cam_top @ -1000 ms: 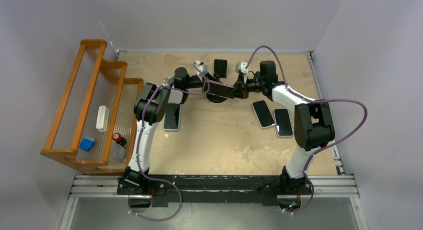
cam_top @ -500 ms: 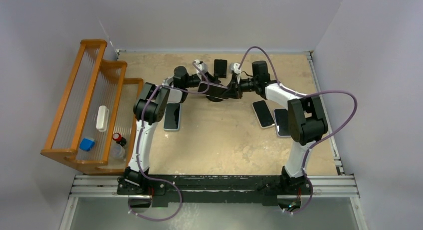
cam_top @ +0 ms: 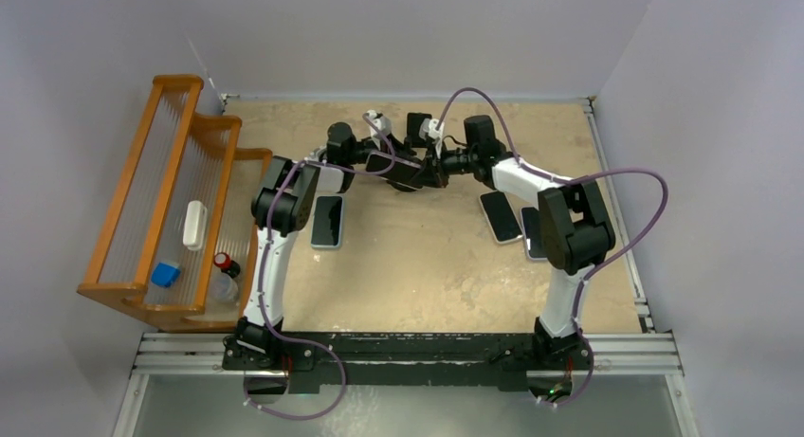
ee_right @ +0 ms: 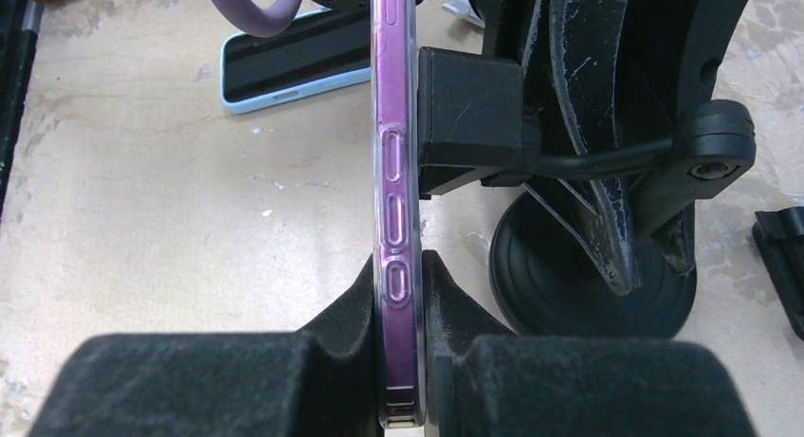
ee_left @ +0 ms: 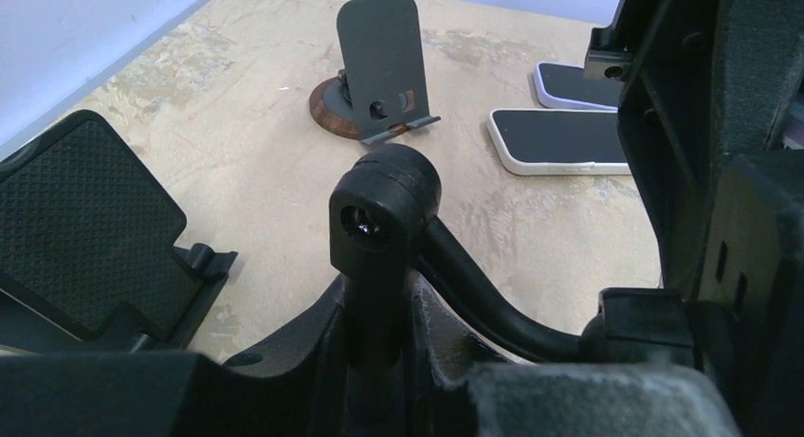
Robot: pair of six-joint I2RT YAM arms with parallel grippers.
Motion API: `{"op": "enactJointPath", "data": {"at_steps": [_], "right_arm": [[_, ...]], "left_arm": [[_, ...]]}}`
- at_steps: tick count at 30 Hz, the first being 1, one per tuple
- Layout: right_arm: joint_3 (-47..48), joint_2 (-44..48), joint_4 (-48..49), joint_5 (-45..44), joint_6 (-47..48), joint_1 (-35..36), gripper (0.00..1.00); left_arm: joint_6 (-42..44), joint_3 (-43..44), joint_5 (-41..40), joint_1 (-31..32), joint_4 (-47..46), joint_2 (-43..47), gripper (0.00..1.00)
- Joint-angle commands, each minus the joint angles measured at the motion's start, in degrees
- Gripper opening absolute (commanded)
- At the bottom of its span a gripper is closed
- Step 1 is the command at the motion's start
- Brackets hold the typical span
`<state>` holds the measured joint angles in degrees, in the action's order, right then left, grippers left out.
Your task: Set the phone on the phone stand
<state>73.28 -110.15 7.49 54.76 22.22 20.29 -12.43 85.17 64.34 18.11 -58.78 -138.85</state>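
Note:
My right gripper [ee_right: 400, 361] is shut on a purple phone [ee_right: 395, 172], held on edge in the right wrist view. It sits right beside a black phone stand [ee_right: 588, 276] with a round base. My left gripper [ee_left: 379, 361] is shut on that stand's black post [ee_left: 384, 209]; its arm reaches to the right. In the top view both grippers, left [cam_top: 384, 160] and right [cam_top: 431, 165], meet over the stand [cam_top: 409, 185] at the back middle of the table.
A second stand [cam_top: 418, 127] with a wooden base stands behind, and shows in the left wrist view [ee_left: 384, 67]. Phones lie flat at the left [cam_top: 327, 221] and right [cam_top: 500, 215]. A wooden rack [cam_top: 161, 200] with small items stands at the left edge.
My right arm has moved left with the phone, bringing it up against the stand. My left gripper has stayed on the stand, shifting slightly left.

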Motion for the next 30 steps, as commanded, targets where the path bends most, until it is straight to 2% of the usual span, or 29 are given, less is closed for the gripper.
{"op": "enactJointPath", "data": {"at_steps": [1,15,23,30], "right_arm": [[-2.8,-6.7,-8.0,-13.3,-7.8,1.0,0.0],[-4.4,-7.4,-4.9,-13.7,-14.7,1.6,0.0],[-6.7,-4.9,4.4,-11.1,-23.3,0.4,0.0],[-4.4,-1.7,2.8,-9.1,-21.7,-1.5,0.0]], "left_arm": [[-3.1,1.2,1.8,1.7,2.2,4.1,0.0],[-3.7,-0.9,-0.9,1.4,-0.6,5.0,0.0],[-3.5,-3.1,-0.4,1.2,-4.8,4.4,0.0],[-3.9,-3.6,1.0,0.7,-7.5,3.5,0.0]]}}
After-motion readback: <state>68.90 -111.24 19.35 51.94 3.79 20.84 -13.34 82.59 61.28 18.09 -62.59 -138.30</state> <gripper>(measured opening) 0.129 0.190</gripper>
